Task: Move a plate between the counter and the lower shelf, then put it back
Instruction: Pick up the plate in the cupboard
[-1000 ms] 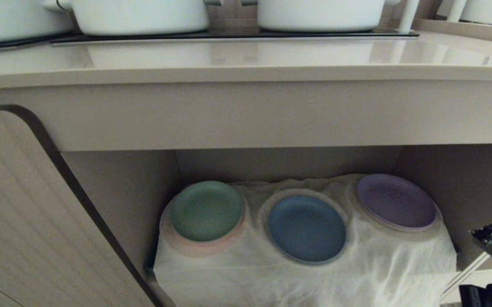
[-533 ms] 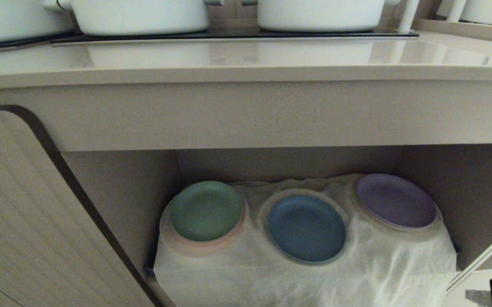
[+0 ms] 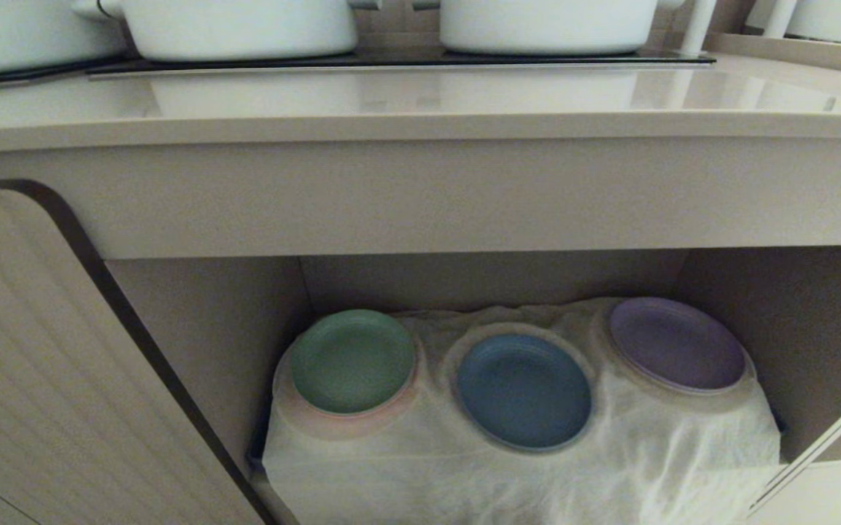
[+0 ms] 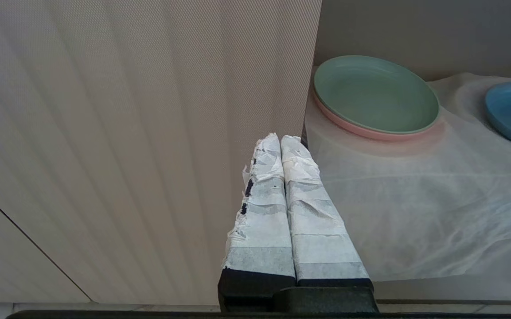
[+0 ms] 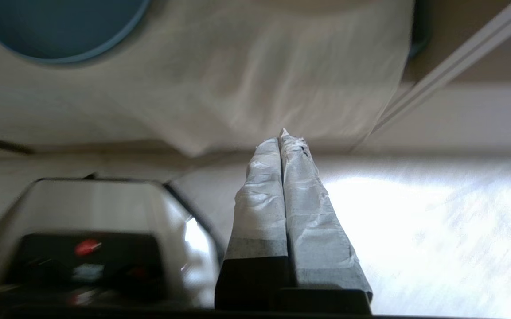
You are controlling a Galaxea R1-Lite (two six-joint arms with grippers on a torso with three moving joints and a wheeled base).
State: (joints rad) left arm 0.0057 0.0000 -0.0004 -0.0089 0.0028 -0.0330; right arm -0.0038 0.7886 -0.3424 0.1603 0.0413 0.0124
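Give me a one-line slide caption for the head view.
Blue plate on the lower shelf's white cloth between green plate and purple plate, beneath the counter.

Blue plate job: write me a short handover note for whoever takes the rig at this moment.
Left gripper: shut, empty, beside the cabinet door.
Right gripper: shut, empty, low in front of the lower shelf.
The plate lies flat on the white cloth, in the middle spot between the green plate and the purple plate.
The counter carries white pots and a toaster at the back.
Done: cannot tell whether any move has been made.
Left: nothing is held; any plate move has yet to begin.
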